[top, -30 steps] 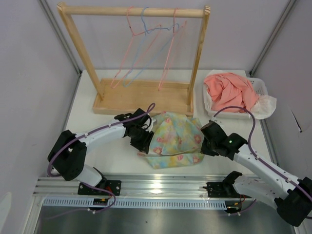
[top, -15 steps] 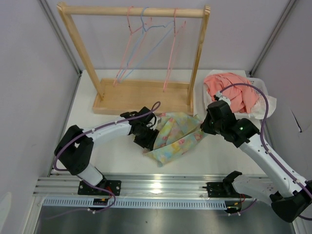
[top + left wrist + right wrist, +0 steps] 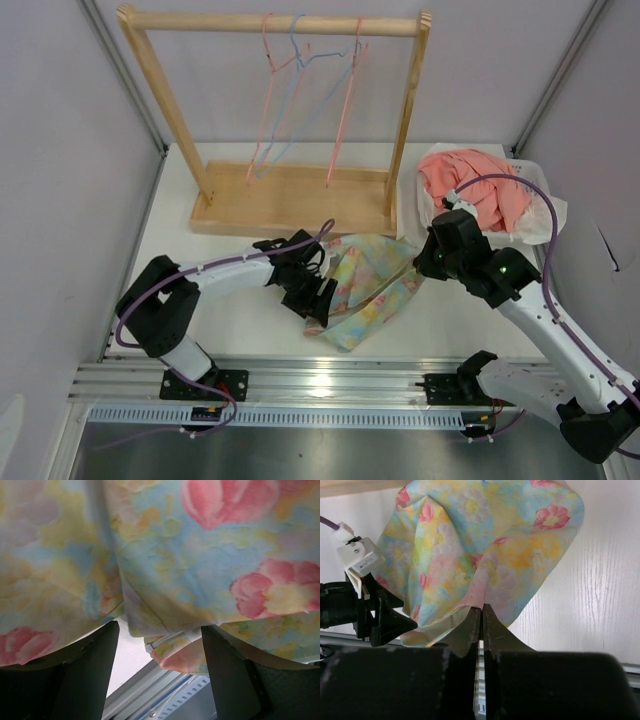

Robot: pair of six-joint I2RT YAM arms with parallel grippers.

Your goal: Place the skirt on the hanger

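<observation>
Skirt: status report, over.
Right gripper shut on skirt edge. Left gripper open, cloth in its gap. Skirt bunched, not hung; pink hangers on rack. Nothing blocking.

wooden rack (image 3: 290, 200) close behind skirt (image 3: 375, 275), basket (image 3: 532, 178) at right, open table (image 3: 190, 245) at left

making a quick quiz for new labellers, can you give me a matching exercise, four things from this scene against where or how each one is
1 skirt
2 coral-pink garment
3 pink hanger
4 right gripper

a in the white basket
b pinching flowered cloth
c hung on the wooden rail
d crumpled at the middle of the table

Pairs: 1-d, 2-a, 3-c, 4-b
</observation>
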